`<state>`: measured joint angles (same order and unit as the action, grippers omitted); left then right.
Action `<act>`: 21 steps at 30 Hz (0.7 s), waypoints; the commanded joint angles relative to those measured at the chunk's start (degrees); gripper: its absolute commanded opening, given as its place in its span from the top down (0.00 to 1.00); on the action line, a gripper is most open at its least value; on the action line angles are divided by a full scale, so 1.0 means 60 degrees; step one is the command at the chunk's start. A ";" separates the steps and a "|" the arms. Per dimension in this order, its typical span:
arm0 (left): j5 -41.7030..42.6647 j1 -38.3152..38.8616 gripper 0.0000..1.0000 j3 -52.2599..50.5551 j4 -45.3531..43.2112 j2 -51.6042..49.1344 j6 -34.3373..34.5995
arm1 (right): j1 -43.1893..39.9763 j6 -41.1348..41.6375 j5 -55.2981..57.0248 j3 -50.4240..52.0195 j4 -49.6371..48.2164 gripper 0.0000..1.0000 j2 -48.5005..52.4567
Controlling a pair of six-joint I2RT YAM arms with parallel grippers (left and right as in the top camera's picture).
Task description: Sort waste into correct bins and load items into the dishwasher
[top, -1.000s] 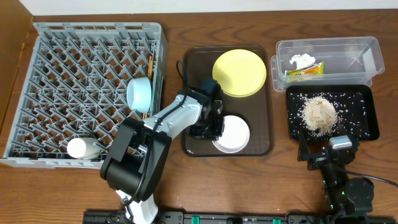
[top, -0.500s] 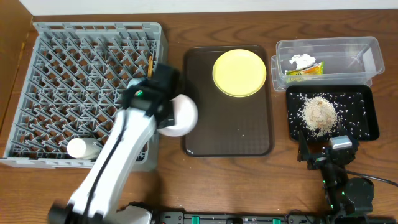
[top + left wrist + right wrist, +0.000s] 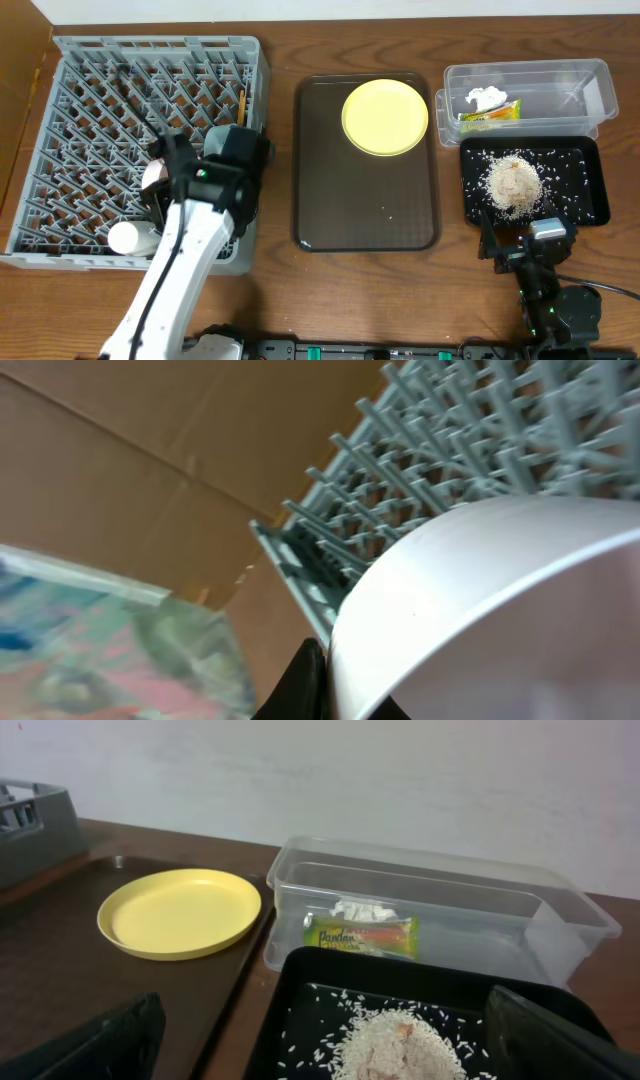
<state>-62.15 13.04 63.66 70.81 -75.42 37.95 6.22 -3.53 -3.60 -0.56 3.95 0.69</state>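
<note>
My left gripper [image 3: 172, 178] is shut on the rim of a white bowl [image 3: 152, 180] and holds it on edge over the grey dish rack [image 3: 90, 100]. In the left wrist view the bowl [image 3: 500, 610] fills the lower right, the rack's pegs [image 3: 450, 440] lie behind it, and the gripper [image 3: 325, 690] pinches its rim. A white cup [image 3: 130, 238] lies in the rack's front and a chopstick [image 3: 241, 105] at its right side. The light blue bowl is hidden under my arm. The yellow plate [image 3: 385, 117] sits on the brown tray. My right gripper [image 3: 527, 245] is open and empty in front of the black tray [image 3: 590, 190].
The clear tub [image 3: 560, 85] holds the white tissue [image 3: 485, 97] and green-yellow wrapper [image 3: 490, 113]. The black tray holds a rice heap [image 3: 513, 182]. The brown serving tray [image 3: 340, 200] lies mid-table. The right wrist view shows the plate [image 3: 180, 912], tub [image 3: 480, 890] and rice [image 3: 395, 1045].
My left arm lifted the white bowl off the brown tray and carried it left, to over the dish rack. The right arm has not moved.
</note>
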 commanded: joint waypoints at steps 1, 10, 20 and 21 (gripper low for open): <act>-0.1053 -0.0288 0.92 -0.0342 -0.0058 -0.0579 0.0444 | -0.0025 0.0117 0.0022 0.0040 -0.0004 0.01 -0.0033; -0.0692 -0.1049 0.93 -0.0353 -0.0270 -0.1891 0.0448 | -0.0025 0.0117 0.0022 0.0040 -0.0004 0.01 -0.0033; -0.0029 -0.1035 0.93 -0.0353 -0.0321 -0.3027 0.0452 | -0.0025 0.0117 0.0022 0.0040 -0.0004 0.01 -0.0033; -0.0033 -0.1035 0.93 -0.0353 -0.0313 -0.3111 0.0441 | -0.0025 0.0117 0.0022 0.0040 -0.0004 0.01 -0.0033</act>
<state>-64.69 7.01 61.39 68.86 -92.36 39.29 6.22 -3.53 -3.60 -0.56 3.97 0.69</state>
